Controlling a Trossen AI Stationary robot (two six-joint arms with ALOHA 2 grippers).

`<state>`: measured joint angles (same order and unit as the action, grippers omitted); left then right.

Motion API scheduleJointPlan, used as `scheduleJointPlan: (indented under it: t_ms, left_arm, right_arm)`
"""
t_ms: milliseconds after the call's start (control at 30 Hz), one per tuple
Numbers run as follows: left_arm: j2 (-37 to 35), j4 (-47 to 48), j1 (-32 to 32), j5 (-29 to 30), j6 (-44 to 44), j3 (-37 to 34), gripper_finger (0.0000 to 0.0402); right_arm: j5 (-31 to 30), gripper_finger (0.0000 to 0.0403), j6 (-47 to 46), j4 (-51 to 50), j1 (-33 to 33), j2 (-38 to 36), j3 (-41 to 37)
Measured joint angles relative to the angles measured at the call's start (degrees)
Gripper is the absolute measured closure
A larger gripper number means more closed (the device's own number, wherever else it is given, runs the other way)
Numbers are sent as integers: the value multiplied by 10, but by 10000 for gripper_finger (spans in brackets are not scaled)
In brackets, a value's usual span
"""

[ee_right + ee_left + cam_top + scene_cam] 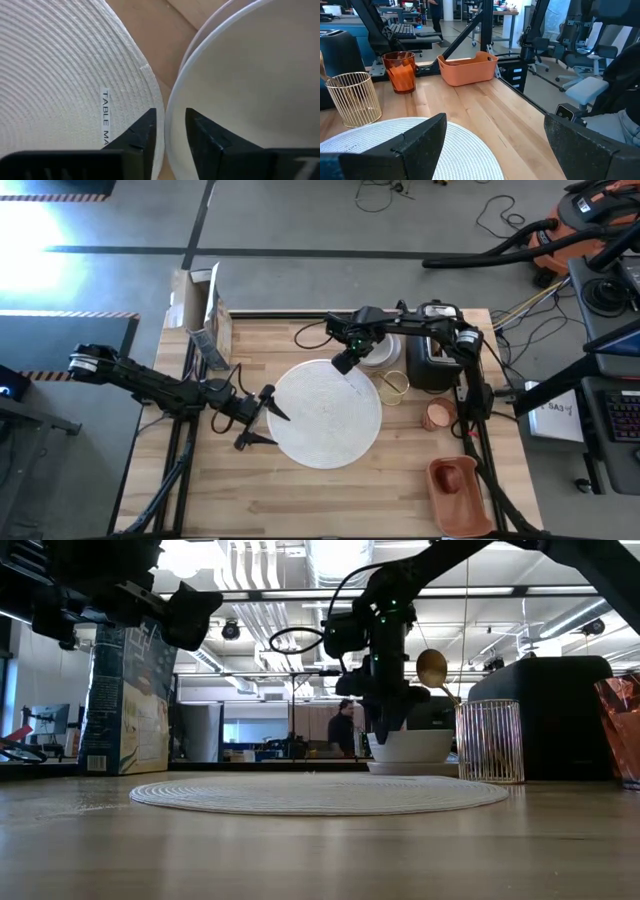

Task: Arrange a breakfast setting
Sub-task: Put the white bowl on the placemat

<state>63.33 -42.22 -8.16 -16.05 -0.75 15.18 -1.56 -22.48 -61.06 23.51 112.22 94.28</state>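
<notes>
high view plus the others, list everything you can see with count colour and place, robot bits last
placemat: 1, white woven, round, table centre
bowl: 1, white, beyond the placemat's right side
spoon: 1, gold, sticking up out of the wire holder
wire holder: 1, gold, right of the bowl
toaster: 1, black, right rear of table
tumbler: 1, amber, right of the placemat
basket: 1, orange, front right corner
box: 1, printed card, left rear
table: 1, light wood
left gripper: 1, dark, open, at the placemat's left edge
right gripper: 1, dark, at the bowl's rim
</notes>
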Motion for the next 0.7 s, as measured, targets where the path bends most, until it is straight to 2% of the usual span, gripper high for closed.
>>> scheduleJointPlan:
  t_ms: [267, 467, 700]
  left_arm:
    - [0, 0, 0, 0, 0, 0, 84]
    - [0, 0, 0, 0, 0, 0, 84]
    - [0, -4, 0, 0, -2, 0, 84]
  right_arm:
    - [-1, 387, 25, -1, 0, 0, 0]
    - [-2, 393, 26, -25, 0, -4, 0]
    - [1, 394, 21, -47, -12, -43, 2]
